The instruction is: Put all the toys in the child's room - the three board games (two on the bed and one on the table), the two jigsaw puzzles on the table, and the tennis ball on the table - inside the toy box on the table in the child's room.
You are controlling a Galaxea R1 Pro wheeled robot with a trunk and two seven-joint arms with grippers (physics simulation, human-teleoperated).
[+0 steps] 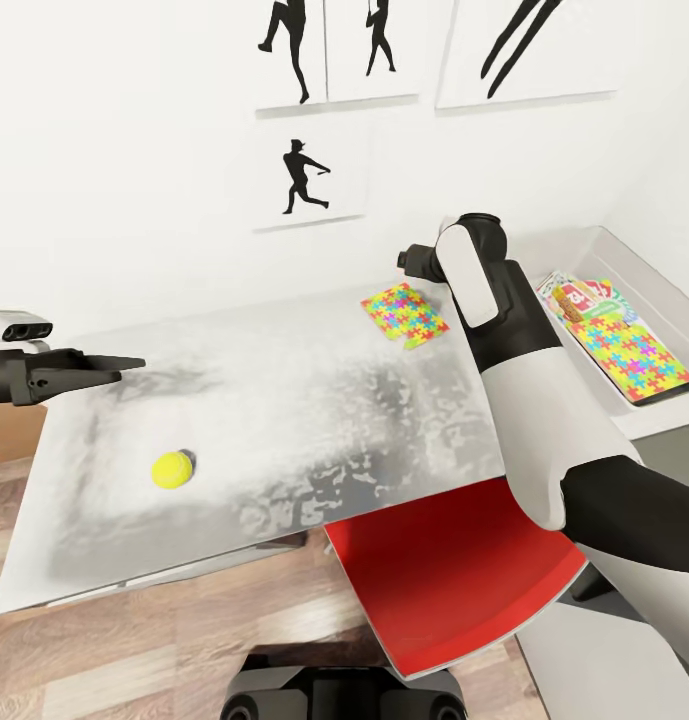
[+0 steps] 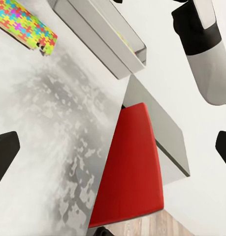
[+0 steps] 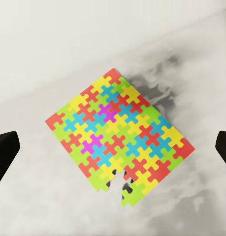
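Head view: the tennis ball (image 1: 172, 469) is lying on the desk (image 1: 284, 400) at about 8 o'clock. One jigsaw puzzle (image 1: 405, 315) is sitting at about 1 o'clock, just beside the right arm. The toy box (image 1: 652, 270) at 3 o'clock is holding another puzzle sheet (image 1: 631, 355) and a board game (image 1: 576, 295). The left tool (image 1: 124, 363) is hanging at 9 o'clock; I cannot tell how its fingers are standing here.

Left wrist view: its dark fingertips (image 2: 4, 155) are standing wide apart, holding nothing.

Right wrist view: the released fingertips (image 3: 3, 153) are hanging far apart over the puzzle.
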